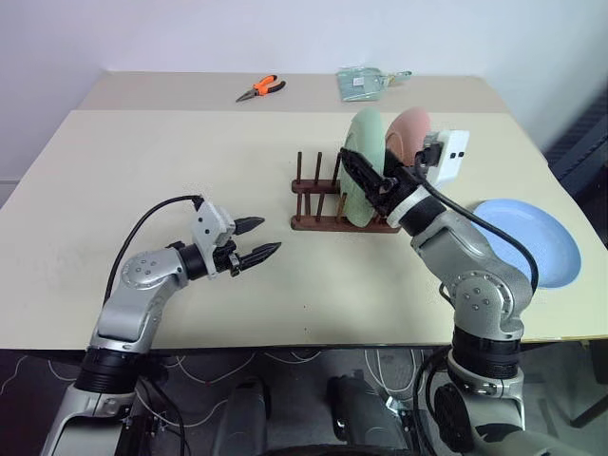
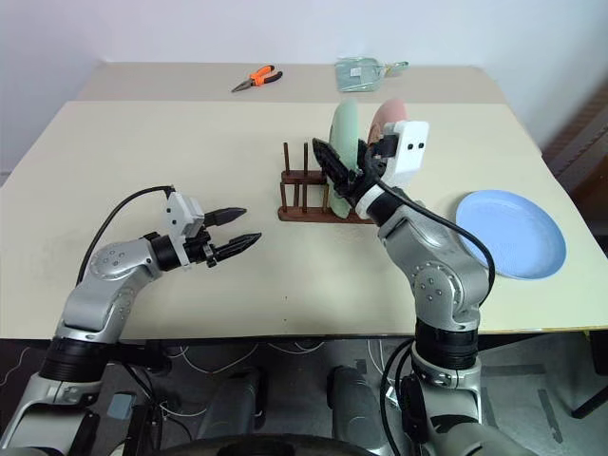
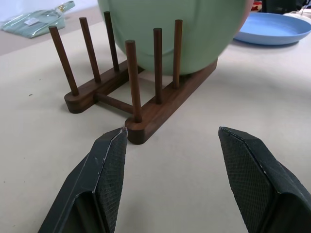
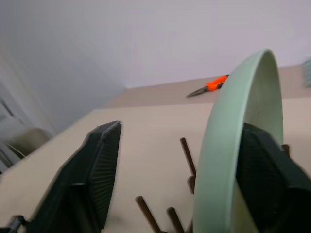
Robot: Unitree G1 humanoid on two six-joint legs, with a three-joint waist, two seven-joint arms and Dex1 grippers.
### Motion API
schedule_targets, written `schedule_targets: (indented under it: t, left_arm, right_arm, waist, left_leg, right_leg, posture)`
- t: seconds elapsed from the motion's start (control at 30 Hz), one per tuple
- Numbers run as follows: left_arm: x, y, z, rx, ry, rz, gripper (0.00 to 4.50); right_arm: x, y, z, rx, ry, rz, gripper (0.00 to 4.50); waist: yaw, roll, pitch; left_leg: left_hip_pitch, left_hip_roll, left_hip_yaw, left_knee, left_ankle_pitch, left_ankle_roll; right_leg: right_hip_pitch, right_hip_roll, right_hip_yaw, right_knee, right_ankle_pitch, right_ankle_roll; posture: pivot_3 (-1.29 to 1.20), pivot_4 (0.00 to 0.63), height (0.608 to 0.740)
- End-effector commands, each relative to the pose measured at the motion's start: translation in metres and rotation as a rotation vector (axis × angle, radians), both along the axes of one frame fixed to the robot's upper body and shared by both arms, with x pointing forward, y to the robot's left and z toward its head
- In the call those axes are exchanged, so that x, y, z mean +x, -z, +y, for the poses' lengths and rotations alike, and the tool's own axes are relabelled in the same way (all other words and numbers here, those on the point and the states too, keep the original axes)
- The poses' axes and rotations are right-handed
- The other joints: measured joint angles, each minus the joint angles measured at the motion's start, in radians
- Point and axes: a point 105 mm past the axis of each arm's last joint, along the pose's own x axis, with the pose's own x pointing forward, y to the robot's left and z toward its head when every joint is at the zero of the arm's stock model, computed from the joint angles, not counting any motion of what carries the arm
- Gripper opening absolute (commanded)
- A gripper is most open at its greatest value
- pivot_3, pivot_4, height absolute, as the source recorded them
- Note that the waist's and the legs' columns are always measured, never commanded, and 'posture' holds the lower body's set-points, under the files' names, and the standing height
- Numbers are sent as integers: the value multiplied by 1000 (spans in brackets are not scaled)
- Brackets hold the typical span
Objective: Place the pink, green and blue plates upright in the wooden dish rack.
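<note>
While two plates (image 1: 366, 157) stand racked and one blue plate (image 1: 537, 242) lies flat, both end effectors (image 1: 255, 239) gape open, empty.

text: none legible | labels: small white one on dustpan, not legible | brands: none | numbers: none | signs: none

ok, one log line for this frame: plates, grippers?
pink plate, green plate: upright in rack | blue plate: flat on table | right gripper: open astride green plate | left gripper: open
</note>
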Motion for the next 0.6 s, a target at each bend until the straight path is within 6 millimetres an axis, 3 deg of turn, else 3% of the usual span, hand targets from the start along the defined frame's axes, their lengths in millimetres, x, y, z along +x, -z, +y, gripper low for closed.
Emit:
schedule_targets:
  t: [0.03,0.2,0.3,0.33,0.43,0.47,0.53,0.6]
  left_arm:
    - [-2,-10,-5,0,17,-40,3069]
    - [-2,-10,-7,2,19,-42,3069]
    - [0,-10,-5,13,15,-52,3069]
    - [0,-10,-5,15,15,-53,3069]
    - [-1,-11,-8,20,44,-52,3069]
    - [-2,-11,-11,18,61,-48,3069]
    - [-2,-10,-17,16,93,-44,3069]
    - [-1,-9,-20,20,111,-41,3069]
  right_arm:
    - [-11,-39,1,-103,6,-211,3144]
    - [-19,-62,-12,-291,31,-333,3144]
    - [-27,-78,-36,-409,73,-397,3144]
    - [-27,-83,-50,-422,118,-396,3144]
    - [-30,-96,-108,-490,316,-368,3916]
    - [-33,-95,-125,-500,364,-343,4420]
    - [-38,-75,-152,-578,430,-251,4468]
    - [-42,-50,-160,-670,420,-162,4468]
  waist:
    - [0,0,0]
    - [1,1,0]
    - [7,1,1]
    - [8,1,0]
    - [11,1,1]
    - [12,1,1]
    - [16,0,0]
    - [11,1,0]
  left_leg:
    - [0,0,0,0,0,0]
    - [0,0,0,0,0,0]
    - [-1,0,0,0,0,0]
    - [-1,0,0,0,0,0]
    - [-1,0,0,0,0,0]
    - [-1,0,0,0,0,0]
    - [-2,0,0,0,0,0]
    - [-1,0,0,0,-1,2]
  right_leg:
    - [0,0,0,0,0,0]
    - [0,0,0,0,0,0]
    - [0,0,0,-1,0,0]
    - [0,-1,0,-2,0,0]
    - [0,-1,0,-2,0,0]
    - [0,-1,0,-3,0,0]
    - [1,-1,0,-4,0,0]
    - [2,-1,0,-7,0,0]
  posture:
    - [0,150,732]
    - [0,150,732]
    - [0,150,732]
    - [0,150,732]
    - [0,150,732]
    - [0,150,732]
    - [0,150,732]
    - [0,150,732]
